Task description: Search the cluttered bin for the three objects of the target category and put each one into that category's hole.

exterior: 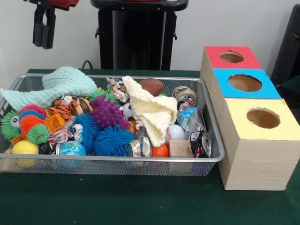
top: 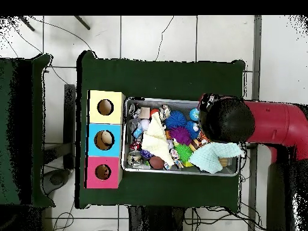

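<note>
Tool (exterior: 43, 33) hangs empty, fingers together, above the bin (exterior: 117, 161); striped tiger (exterior: 61, 111) lies crosswise.

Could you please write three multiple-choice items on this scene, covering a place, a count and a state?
1. Where does the tiger plush lie in the bin?
A. front view's left part
B. right end
C. outside it

2. How many boxes with holes stand beside the bin?
A. two
B. three
C. five

3. What is the pincer doing?
A. holding the cream cloth
B. pressing a ball
C. hanging above the bin, holding nothing

Answers: 1 A, it sits beneath the mint cloth. 2 B, red, blue and yellow tops. 3 C, it hangs clear at the top edge.
</note>
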